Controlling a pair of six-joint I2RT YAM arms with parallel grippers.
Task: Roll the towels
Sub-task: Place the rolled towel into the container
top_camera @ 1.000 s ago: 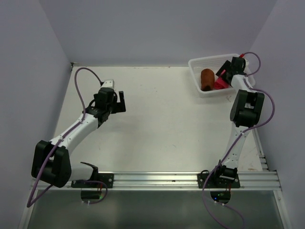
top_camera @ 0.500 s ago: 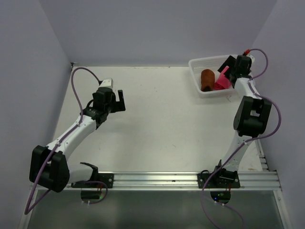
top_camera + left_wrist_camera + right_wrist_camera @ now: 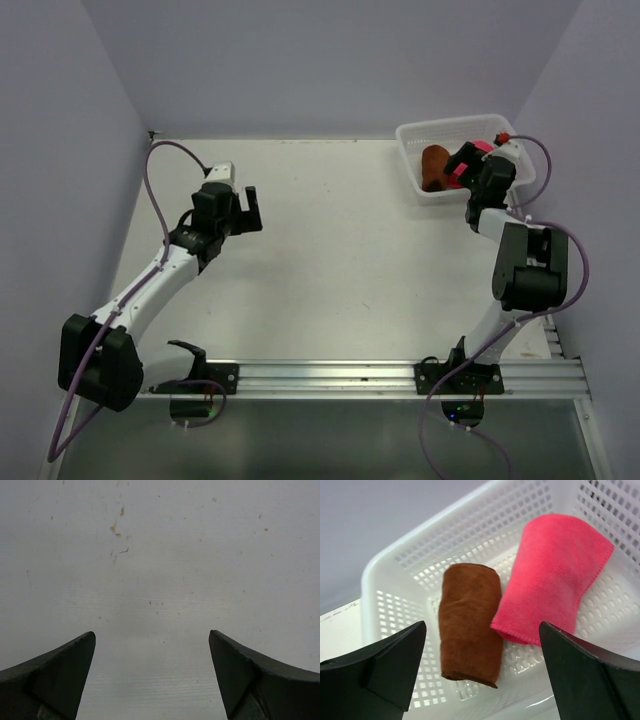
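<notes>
Left gripper (image 3: 247, 210): upper left of the top view, jaws spread wide, holding nothing. In the left wrist view it (image 3: 152, 635) hangs over the bare, lightly speckled table (image 3: 160, 555).

Right gripper (image 3: 462, 165): upper right of the top view, at the white mesh basket (image 3: 440, 124), jaws spread wide, holding nothing.

Towels: both lie rolled inside the basket (image 3: 485, 530). The rust-brown towel (image 3: 470, 622) sits centre-left in the right wrist view. The pink towel (image 3: 555, 575) is to its right, tilted and touching it. The right gripper (image 3: 481, 624) is above them, apart from both.
</notes>
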